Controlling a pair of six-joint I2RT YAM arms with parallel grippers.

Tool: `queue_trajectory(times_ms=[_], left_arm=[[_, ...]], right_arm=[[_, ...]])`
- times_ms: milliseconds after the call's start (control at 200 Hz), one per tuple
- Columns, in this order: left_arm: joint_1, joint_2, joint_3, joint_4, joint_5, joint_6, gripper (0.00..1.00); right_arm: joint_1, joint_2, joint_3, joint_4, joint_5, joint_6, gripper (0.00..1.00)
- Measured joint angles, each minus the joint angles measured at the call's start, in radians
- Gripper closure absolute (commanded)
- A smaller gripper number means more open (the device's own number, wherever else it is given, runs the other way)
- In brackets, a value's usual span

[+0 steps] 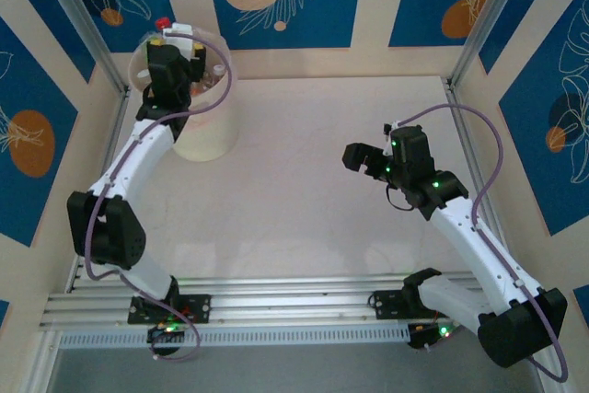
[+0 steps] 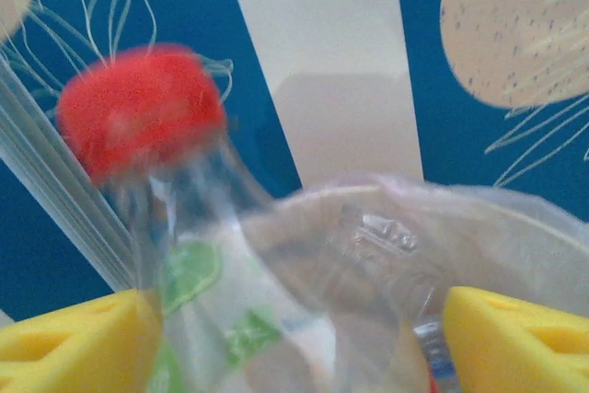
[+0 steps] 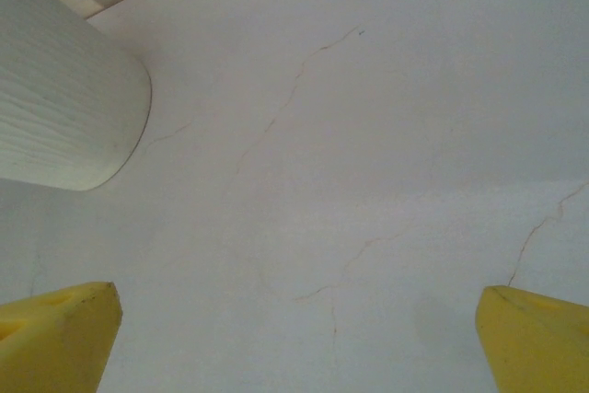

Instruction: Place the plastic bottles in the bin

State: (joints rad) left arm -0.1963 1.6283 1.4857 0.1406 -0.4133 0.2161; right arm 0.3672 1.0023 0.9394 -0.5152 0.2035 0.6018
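My left gripper [image 1: 177,46] hangs over the bin [image 1: 204,132], a tall pale translucent bucket at the far left of the table. Its yellow fingers [image 2: 78,338] stand wide apart. A clear plastic bottle [image 2: 198,264] with a red cap [image 2: 138,108] and a green-and-white label sits blurred between them. It lies close to the left finger and clear of the right one. The cap pokes out past the bin's far rim [image 1: 163,22]. Another bottle [image 2: 433,361] shows inside the bin. My right gripper [image 1: 357,156] is open over bare table, its fingers [image 3: 55,333] empty.
The bin's side [image 3: 64,117] lies at the upper left of the right wrist view, well away from that gripper. Blue patterned walls and metal posts [image 1: 78,16] close in the table on three sides. The table [image 1: 313,181] between the arms is plain white.
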Motion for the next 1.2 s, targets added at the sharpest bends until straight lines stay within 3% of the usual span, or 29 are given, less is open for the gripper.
queue_trajectory(times_ms=[175,355,865,995,1200], left_arm=[[0.002,0.028,0.026,-0.06,-0.006,-0.001,0.15],[0.002,0.032,0.109,-0.109,0.016,-0.012,0.01],[0.002,-0.028,0.501,-0.459,0.148,-0.16,0.01],[0.002,-0.123,0.47,-0.533,0.196,-0.223,0.0],[0.002,-0.364,0.219,-0.556,0.23,-0.297,0.02]], right_arm=[[0.0,0.0,0.0,0.001,0.0,0.0,0.01],[0.0,0.0,0.0,0.002,0.0,0.0,0.01],[0.0,0.0,0.002,0.005,0.01,0.0,0.01],[0.0,0.0,0.01,-0.016,0.048,0.0,0.01],[-0.012,-0.028,0.014,-0.056,0.101,0.0,0.01]])
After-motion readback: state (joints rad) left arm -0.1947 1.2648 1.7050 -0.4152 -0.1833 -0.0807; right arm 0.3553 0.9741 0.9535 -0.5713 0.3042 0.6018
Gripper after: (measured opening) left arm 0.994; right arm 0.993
